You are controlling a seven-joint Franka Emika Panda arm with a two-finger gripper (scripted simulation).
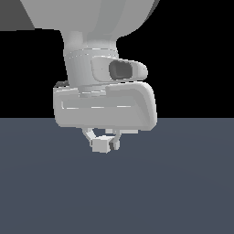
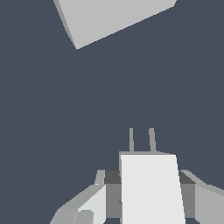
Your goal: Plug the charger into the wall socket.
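My gripper (image 1: 103,142) hangs just above the dark grey floor, shut on the charger (image 1: 100,146), a small off-white block held between the fingers. In the wrist view the charger (image 2: 151,188) fills the space between the two fingers (image 2: 89,205), and its two short grey prongs (image 2: 141,140) point away from the hand. A large off-white slab, the wall socket (image 2: 111,17), shows some way ahead of the prongs, seen at an angle; its holes are not visible. In the exterior view only the socket's lower edge shows, just below the hand and behind the fingers.
The dark grey floor (image 1: 183,183) spreads all around the hand. The arm's bulky white wrist (image 1: 105,105) blocks much of the exterior view.
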